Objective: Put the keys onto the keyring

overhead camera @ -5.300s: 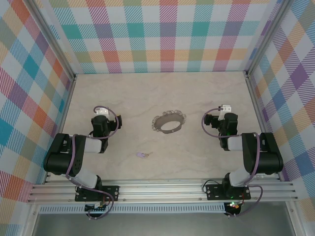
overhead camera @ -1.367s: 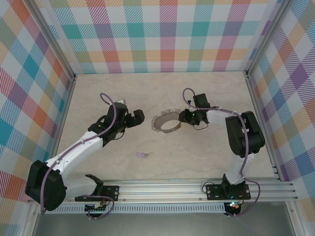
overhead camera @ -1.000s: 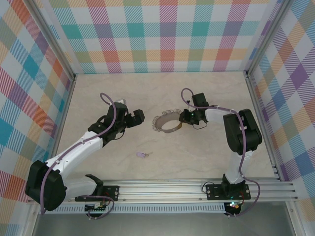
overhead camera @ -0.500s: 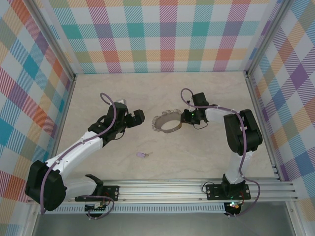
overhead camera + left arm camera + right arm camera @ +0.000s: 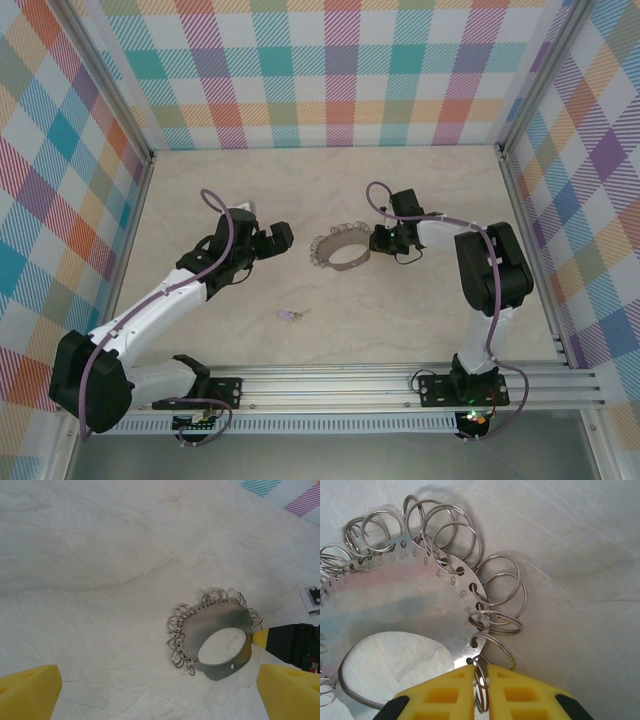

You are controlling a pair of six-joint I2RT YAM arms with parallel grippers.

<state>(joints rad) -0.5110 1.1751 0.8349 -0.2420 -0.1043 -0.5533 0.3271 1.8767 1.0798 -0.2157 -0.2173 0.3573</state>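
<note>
Pinching one small wire loop (image 5: 480,685) on the rim of the keyring (image 5: 342,252), the right gripper (image 5: 378,240) has its jaws nearly closed. In the right wrist view the yellow fingertips (image 5: 455,680) meet on the wire just below the plate's numbered holes. Keyring lies flat near the middle of the worktop (image 5: 420,190), a bit toward the far edge. Right gripper is at its right side.

Left gripper (image 5: 280,238) sits just left of the keyring w/ jaws wide open, holding nothing. Its yellow pads (image 5: 30,692) frame the hoop (image 5: 215,632) from a distance, no contact.

The key (image 5: 290,315) is apart from both, lying flat toward the near edge, left of centre, lilac head visible. Not yet picked up.

Handling, my read:
- keyring is thin stiff metal, light, prob slides easily on the smooth top, so the right's pinch doubles as an anchor
- loops are springy wire and thin, could slip out from between the pads if pulled sideways. The flat plate edge would give a firmer hold
- key is tiny, light, lies flush, so hard to get pads under. Best taken across the purple head, which is the widest part, leaving the shaft free
- a tilted key may flick away if squeezed off-centre

Threading looks like the fiddly bit, given how small the key is next to the hoop
</note>
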